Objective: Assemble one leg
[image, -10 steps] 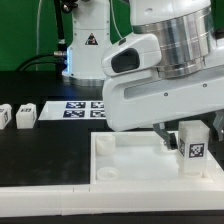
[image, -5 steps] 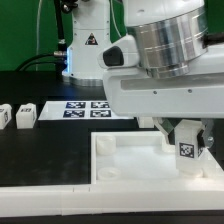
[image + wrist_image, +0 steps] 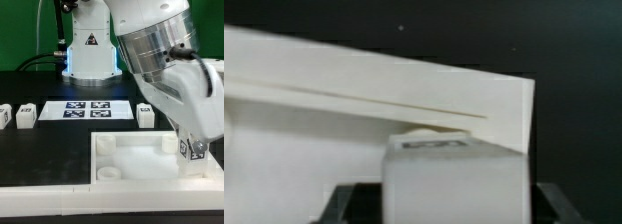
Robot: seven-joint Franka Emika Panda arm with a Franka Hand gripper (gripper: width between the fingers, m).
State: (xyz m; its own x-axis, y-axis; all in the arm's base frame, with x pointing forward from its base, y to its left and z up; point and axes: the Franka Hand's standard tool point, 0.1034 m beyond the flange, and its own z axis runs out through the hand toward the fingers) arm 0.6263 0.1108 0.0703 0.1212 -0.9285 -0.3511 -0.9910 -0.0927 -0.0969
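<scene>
White plastic fills the lower half of the exterior view, where the tray-like panel (image 3: 135, 165) lies flat on the black surface (image 3: 50, 145). At the frame's lower right the tilted hand (image 3: 190, 146) is closed on the leg (image 3: 195, 153), and the wrist view shows the block pinched between dark fingers (image 3: 345, 203). The leg points down from the hand, standing upright, at the panel's right wall. Contact cannot be told, and any socket beneath is hidden. A spare leg (image 3: 146, 117) stands apart, near centre.

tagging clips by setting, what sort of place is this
Most likely a robotics lab bench: a black table carrying the marker board, spare tagged legs, and the gripper shut on the leg.
</scene>
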